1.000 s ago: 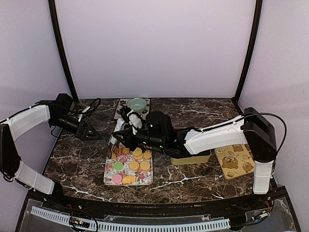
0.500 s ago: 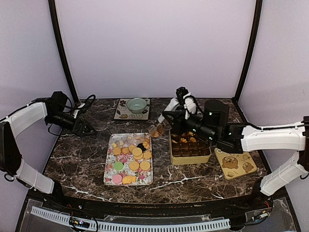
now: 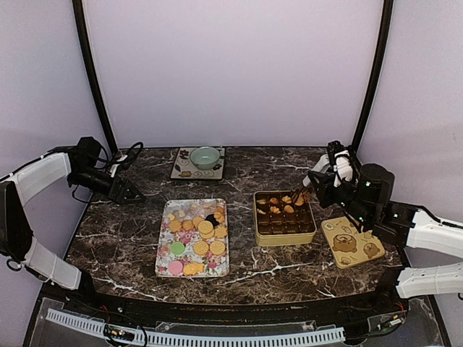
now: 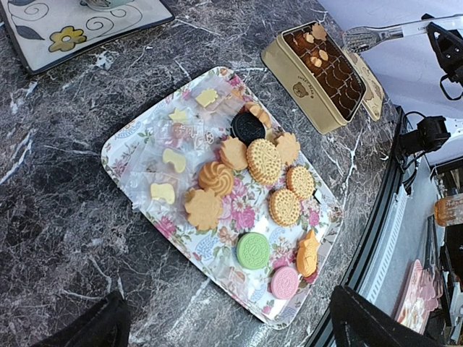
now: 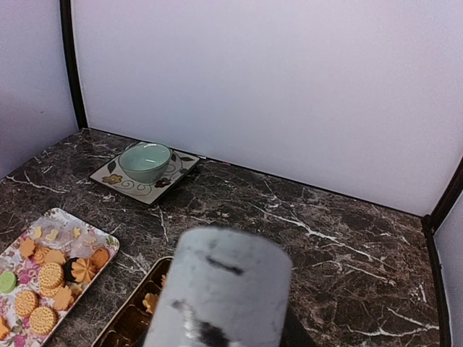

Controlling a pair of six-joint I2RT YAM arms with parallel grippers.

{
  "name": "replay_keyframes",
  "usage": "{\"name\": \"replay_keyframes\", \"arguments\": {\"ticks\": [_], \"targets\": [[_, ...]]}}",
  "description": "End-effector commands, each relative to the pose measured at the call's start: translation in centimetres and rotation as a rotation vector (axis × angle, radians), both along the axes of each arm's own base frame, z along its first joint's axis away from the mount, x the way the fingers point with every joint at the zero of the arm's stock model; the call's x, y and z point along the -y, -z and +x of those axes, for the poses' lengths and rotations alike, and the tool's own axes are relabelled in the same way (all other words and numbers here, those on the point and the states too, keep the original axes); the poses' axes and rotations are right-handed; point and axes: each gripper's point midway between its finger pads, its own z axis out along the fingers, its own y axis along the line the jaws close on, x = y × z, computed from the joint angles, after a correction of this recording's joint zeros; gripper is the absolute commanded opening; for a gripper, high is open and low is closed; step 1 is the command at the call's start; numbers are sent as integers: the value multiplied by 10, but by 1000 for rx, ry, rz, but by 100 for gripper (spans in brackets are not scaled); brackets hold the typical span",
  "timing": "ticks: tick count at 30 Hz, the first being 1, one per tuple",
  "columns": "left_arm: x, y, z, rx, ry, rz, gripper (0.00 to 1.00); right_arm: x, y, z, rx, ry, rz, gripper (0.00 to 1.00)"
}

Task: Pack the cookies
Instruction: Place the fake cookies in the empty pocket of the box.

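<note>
Room: lilac walls on three sides, with black posts at the far corners.
Desk [image 3: 130, 238]: dark marble with white veins, carrying everything below.
Left arm: stretched along the left side. Its end effector [image 3: 132, 194] hangs over bare marble, left of and apart from the tray, with the fingers spread wide and holding nothing. Its own camera shows them only as two dark tips at the bottom corners.
Right arm: reaching in from the right. Its end effector [image 3: 320, 182] is above the tin's far right corner, pinching a pale tong-like tool [image 4: 376, 35].
Tray [image 4: 119, 148]: floral, left of centre.
Tin [image 3: 283, 239]: gold and open, just right of the tray, with dark compartments.
Lid [image 3: 352, 243]: bear print, flat beside the tin's right side. It is plain from above, and only an edge shows from the left wrist.
Plate [image 3: 181, 170]: square and patterned, at the far centre, with a pale green bowl [image 3: 205, 156] on it.
Cookies [image 4: 264, 160]: most lie on the tray. They are golden, plus one dark, one green and one pink. A few golden ones sit in the tin's far compartments.
Left wrist only: clear-wrapped pale sweets at the tray's far left.
Right wrist: a blurred grey cylinder [image 5: 217, 289] covers the fingers, and the tray, bowl and tin rim show behind it.
Tool tip: over the tin. Whether it holds a cookie cannot be told.
</note>
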Motion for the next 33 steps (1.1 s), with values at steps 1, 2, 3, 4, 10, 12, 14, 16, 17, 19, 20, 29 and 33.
{"name": "replay_keyframes", "arguments": {"ticks": [1, 2, 3, 4, 10, 12, 14, 16, 17, 19, 20, 29, 33], "targets": [[0, -3, -1, -7, 0, -8, 99, 17, 3, 6, 12, 63, -16, 24], [0, -3, -1, -7, -1, -6, 99, 18, 5, 8, 11, 65, -20, 24], [-1, -3, -1, -6, -2, -5, 99, 19, 6, 9, 8, 69, -21, 24], [0, -2, -2, -6, 0, -6, 99, 19, 7, 11, 8, 70, -23, 24], [0, -2, -2, -6, 0, -7, 99, 21, 12, 17, 3, 78, -31, 26], [-1, -1, -1, -4, 0, -5, 99, 19, 14, 17, 0, 71, -29, 26], [-1, -1, -1, -3, 0, -3, 99, 18, 14, 19, -1, 69, -23, 26], [-1, -1, -1, -4, -1, -4, 99, 16, 13, 20, 3, 64, -18, 26], [0, -1, 0, -5, 0, -6, 99, 15, 13, 21, 3, 62, -16, 26], [-1, -2, 0, -3, -1, -6, 99, 13, 13, 23, 3, 58, -13, 26], [-1, -2, 0, -2, -1, -5, 99, 13, 13, 23, 2, 56, -15, 26], [-1, -2, -2, -1, 3, -2, 99, 6, 16, 26, -9, 34, -2, 28], [-1, -2, -2, 0, 3, -1, 99, 7, 16, 24, -10, 31, 5, 38]]}}
